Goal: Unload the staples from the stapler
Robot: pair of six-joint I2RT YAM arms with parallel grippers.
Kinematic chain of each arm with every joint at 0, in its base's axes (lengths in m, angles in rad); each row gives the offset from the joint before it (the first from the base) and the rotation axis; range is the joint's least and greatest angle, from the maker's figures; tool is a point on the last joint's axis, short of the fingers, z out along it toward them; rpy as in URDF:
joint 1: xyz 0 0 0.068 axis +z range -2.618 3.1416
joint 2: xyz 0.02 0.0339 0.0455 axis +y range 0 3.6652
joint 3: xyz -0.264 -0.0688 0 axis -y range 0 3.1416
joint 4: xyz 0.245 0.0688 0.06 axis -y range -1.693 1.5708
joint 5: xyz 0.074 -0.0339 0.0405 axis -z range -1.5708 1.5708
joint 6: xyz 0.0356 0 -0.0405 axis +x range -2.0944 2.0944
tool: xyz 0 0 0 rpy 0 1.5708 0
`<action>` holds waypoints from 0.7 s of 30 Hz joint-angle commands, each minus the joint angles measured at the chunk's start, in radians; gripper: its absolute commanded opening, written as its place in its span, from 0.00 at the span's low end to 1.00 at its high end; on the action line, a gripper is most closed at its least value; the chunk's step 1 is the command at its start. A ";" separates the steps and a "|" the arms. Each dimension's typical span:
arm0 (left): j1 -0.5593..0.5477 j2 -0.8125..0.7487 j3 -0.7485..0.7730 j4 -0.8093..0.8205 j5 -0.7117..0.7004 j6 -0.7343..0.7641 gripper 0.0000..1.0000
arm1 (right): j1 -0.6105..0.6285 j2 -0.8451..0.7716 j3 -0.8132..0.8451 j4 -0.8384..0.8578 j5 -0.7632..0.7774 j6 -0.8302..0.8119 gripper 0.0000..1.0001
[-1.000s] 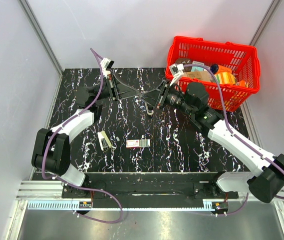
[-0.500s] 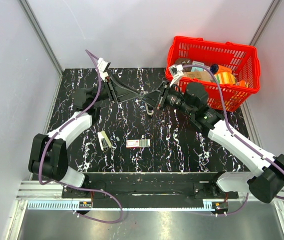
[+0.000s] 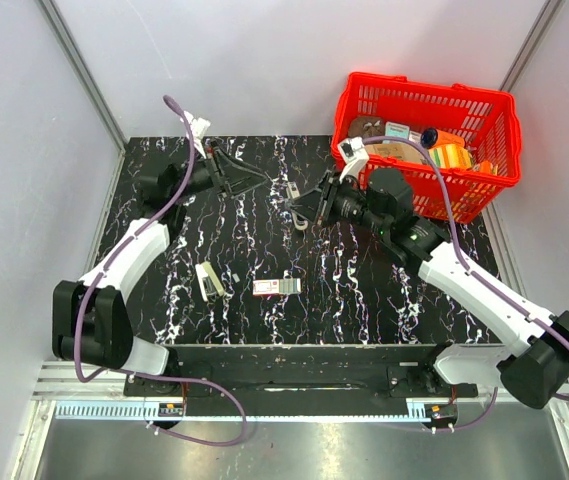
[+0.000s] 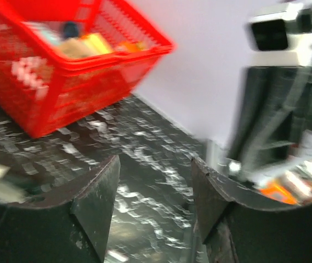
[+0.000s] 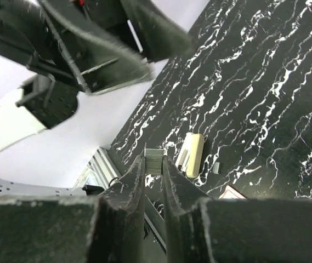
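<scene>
The cream stapler (image 3: 208, 280) lies on the black marbled table, left of centre, and also shows as the stapler (image 5: 191, 155) in the right wrist view. My right gripper (image 3: 301, 206) hangs over the table's middle. Its jaws are shut on a short silver strip of staples (image 5: 154, 159), which sticks out at the fingertips. My left gripper (image 3: 252, 177) is open with nothing between its fingers (image 4: 98, 186) and stands apart to the left of the right one. The left wrist view is blurred.
A red-and-white staple box (image 3: 275, 287) lies near the table's front middle. A small loose staple piece (image 3: 236, 272) rests beside the stapler. The red basket (image 3: 484, 105) with several items stands at the back right. Grey walls close in the table.
My left gripper has opened and drawn back to the left, away from the right gripper it met over the table's middle. The right gripper stays shut on the staples.
</scene>
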 commanded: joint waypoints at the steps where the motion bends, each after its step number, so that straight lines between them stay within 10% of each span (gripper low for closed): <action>1: 0.004 -0.022 0.112 -0.769 -0.280 0.749 0.56 | -0.005 -0.017 -0.007 -0.081 0.024 -0.020 0.00; 6: 0.013 -0.024 0.101 -0.968 -0.376 1.008 0.55 | 0.011 0.088 -0.025 -0.175 0.052 0.032 0.00; 13: -0.012 -0.047 0.055 -1.111 -0.511 1.317 0.56 | 0.190 0.326 0.108 -0.446 0.490 0.096 0.00; 21: -0.012 -0.096 -0.032 -1.139 -0.496 1.418 0.57 | 0.305 0.545 0.263 -0.658 0.717 0.242 0.00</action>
